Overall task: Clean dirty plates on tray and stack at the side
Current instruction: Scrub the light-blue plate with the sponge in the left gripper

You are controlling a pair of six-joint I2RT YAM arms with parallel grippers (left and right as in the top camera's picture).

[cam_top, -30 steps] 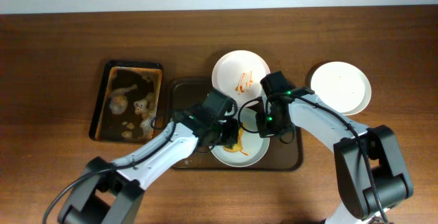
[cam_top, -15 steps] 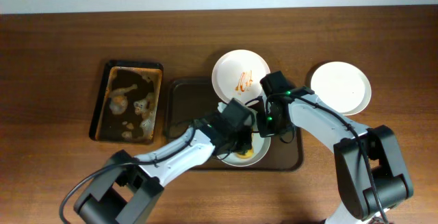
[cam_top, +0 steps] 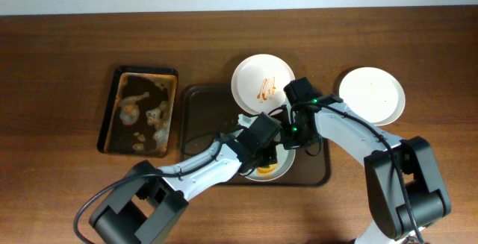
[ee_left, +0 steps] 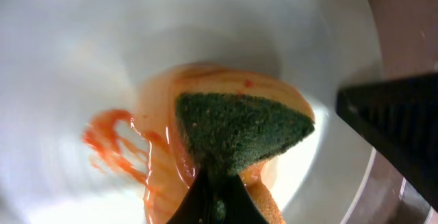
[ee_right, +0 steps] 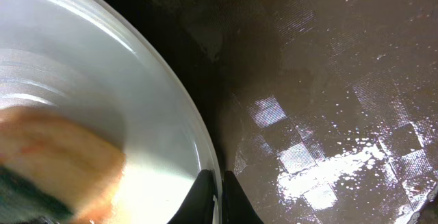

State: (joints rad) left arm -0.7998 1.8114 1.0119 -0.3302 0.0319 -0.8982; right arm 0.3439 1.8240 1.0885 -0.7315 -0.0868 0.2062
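Observation:
A pale plate (cam_top: 278,167) lies on the dark brown tray (cam_top: 200,102), smeared with orange-red sauce. My left gripper (cam_top: 264,159) is shut on a green-and-orange sponge (ee_left: 239,131) and presses it on that plate (ee_left: 82,46), beside sauce streaks (ee_left: 113,138). My right gripper (cam_top: 292,142) is shut on the plate's right rim (ee_right: 205,155), one finger inside and one outside. A white plate (cam_top: 263,82) with a sauce squiggle overlaps the tray's far edge. A clean cream plate (cam_top: 372,95) rests on the table to the right.
A narrow black tray (cam_top: 140,111) with soapy brown liquid and sponge bits stands left of the brown tray. The brown tray's floor (ee_right: 328,80) is wet and shiny. The right gripper's black finger (ee_left: 397,128) shows in the left wrist view.
My left arm has moved slightly right and back on the plate with the sponge, smearing the sauce. My right gripper has kept still on the rim.

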